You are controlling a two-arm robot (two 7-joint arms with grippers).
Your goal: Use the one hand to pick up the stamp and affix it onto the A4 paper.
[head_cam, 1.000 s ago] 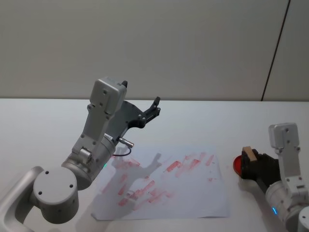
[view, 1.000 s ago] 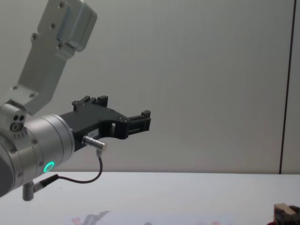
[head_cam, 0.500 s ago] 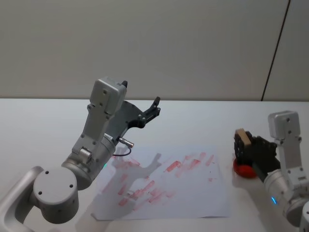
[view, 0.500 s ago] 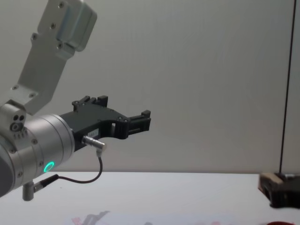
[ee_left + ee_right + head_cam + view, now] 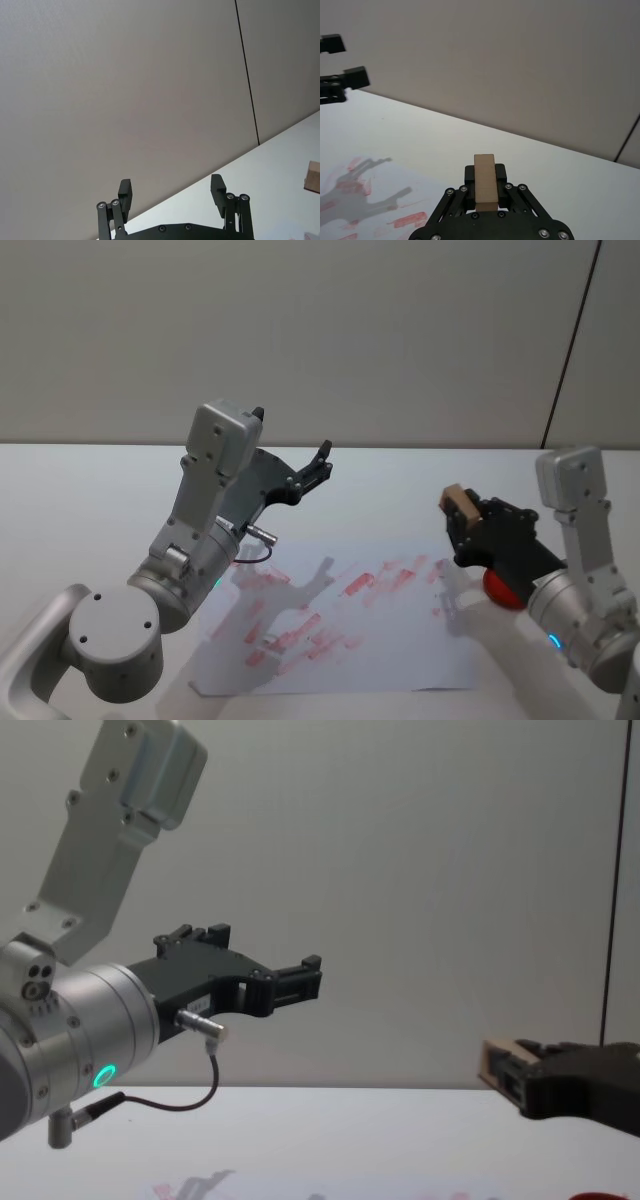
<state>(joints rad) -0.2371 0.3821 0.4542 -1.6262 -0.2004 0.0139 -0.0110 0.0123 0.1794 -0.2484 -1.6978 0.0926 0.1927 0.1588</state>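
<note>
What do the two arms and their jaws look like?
Left arm: pale grey boxy links, a silver cylindrical wrist with a green ring light and a thin black cable, black linkage jaws with blocky tips. Right arm: pale grey too, a small cyan light, black jaws dotted with silver screws.

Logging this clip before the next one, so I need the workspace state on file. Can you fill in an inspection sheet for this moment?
Surface: white table, nothing spilled on it.
Job's things: the A4 paper lies flat, smeared with pinkish-red stamp marks; the stamp is off the table, clamped in the right claw.
Clutter: a red pad on the table right of the paper, partly hidden behind the right claw.
Grippers: right claw shut on the stamp, raised near the paper's right edge; left claw open and empty, held high on the left.
Cables: a dark cable loops from the left wrist.
Surroundings: plain wall with a dark vertical seam; nothing else seen.
</note>
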